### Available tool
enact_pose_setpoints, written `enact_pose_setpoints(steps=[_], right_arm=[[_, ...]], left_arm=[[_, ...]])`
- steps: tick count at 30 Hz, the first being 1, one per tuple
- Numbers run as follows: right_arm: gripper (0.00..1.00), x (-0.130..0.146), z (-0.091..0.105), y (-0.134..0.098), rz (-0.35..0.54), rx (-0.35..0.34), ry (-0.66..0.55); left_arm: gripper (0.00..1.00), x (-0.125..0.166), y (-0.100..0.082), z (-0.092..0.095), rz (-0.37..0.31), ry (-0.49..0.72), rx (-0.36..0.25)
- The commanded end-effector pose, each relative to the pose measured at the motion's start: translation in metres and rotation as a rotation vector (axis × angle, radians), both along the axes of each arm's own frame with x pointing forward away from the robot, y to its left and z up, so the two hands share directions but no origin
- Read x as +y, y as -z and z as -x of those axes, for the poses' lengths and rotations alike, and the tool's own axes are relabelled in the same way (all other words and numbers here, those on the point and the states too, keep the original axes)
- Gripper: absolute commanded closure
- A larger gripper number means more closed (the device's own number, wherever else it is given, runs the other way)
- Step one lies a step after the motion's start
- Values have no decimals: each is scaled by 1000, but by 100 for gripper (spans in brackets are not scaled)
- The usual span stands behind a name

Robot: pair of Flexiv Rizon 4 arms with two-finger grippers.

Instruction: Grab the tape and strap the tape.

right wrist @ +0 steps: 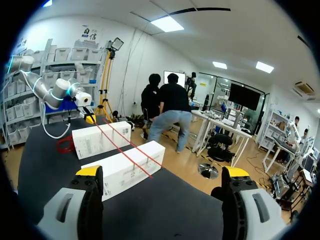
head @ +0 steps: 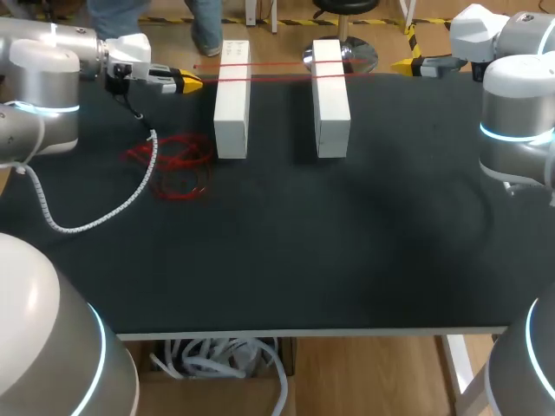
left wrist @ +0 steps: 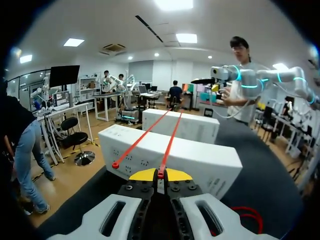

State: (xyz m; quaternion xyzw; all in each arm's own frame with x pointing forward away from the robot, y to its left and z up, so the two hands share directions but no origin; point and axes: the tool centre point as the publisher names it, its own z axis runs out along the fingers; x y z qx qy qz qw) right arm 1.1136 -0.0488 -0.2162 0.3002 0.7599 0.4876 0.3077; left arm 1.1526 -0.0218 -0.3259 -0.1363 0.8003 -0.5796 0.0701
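2 white boxes, left box [head: 231,100] and right box [head: 330,95], stood near the table's [head: 303,260] far edge. 2 red tape lines [head: 277,77] crossed both tops. Left gripper [left wrist: 161,175] clenched 1 line beside left box, at the far edge. Right gripper [right wrist: 162,172] released, at far-right corner. 1 loose tape tangle [head: 173,160] lay beside left box.

Tape [left wrist: 171,145] across gap between 2 boxes [head: 231,100]
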Motion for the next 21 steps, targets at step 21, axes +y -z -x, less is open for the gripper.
enact_pose_setpoints(steps=[21], right_arm=[[0, 0, 0, 0, 1, 2, -1]], left_arm=[[100, 2, -77, 22, 166, 100, -79]])
